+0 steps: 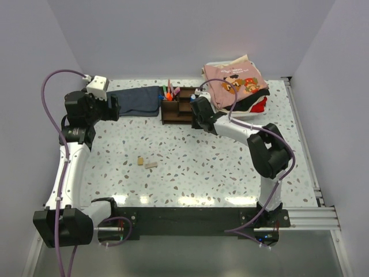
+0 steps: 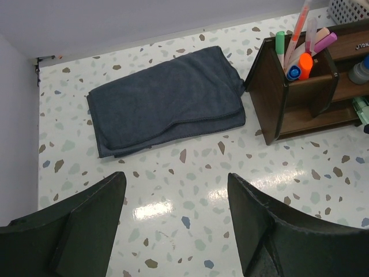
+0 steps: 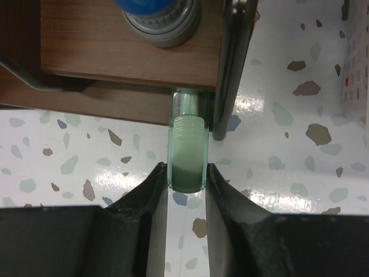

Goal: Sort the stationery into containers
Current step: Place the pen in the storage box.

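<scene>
- The pale green tube is pinched at its near end by the right fingers, which are closed snugly on its 2 long sides. Its far end points into the wooden desk organiser, at the mouth of a low compartment. That lengthwise hold probably lets it slide straight in.
- It looks like a smooth, glossy, rounded bar with a ribbed band.
- The organiser is dark brown, with grained, flat panels. A blue-capped bottle stands on the shelf just above.
- Pens and markers stand upright in the tall compartment, with their coloured caps up.
- A tan eraser and a paler piece lie loose on the speckled, shiny surface, well apart from the organiser.
- The left fingers are spread wide and hold nothing, near a soft, folded dark blue cloth.
</scene>
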Controlling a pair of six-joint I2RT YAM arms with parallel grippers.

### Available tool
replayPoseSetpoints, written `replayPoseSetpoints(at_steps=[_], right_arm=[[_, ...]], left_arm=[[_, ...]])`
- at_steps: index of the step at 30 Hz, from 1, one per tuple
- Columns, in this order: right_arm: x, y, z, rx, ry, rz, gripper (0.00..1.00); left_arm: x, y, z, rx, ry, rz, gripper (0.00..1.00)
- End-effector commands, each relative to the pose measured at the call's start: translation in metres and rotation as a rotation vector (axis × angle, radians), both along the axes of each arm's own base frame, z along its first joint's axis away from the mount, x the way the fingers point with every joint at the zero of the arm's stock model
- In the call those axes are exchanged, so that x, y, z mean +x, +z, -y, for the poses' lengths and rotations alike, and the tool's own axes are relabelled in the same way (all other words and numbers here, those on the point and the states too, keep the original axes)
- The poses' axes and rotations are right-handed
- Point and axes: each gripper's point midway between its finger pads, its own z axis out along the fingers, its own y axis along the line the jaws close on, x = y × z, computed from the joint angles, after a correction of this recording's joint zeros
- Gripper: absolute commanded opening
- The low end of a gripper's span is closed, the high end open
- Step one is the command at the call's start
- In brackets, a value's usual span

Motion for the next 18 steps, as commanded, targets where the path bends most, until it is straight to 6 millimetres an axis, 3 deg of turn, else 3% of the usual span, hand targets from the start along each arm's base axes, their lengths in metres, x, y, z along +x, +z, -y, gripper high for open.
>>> replayPoseSetpoints(at_steps=[1, 8, 18], right_arm=[[0.027, 0.029, -0.005, 0.024, -0.047, 0.106, 0.00], [0.046, 0.037, -0.004, -0.004, -0.078, 0.160, 0.00], [0.053, 0.028, -0.004, -0.027, -0.086, 0.168, 0.00]], left_arm=[[0.006, 0.011, 0.004, -0.006, -0.019, 0.044, 0.76], [0.007, 0.007, 0.006, -0.018, -0.024, 0.032, 0.76], [0.008, 0.004, 0.008, -0.025, -0.032, 0.025, 0.76]])
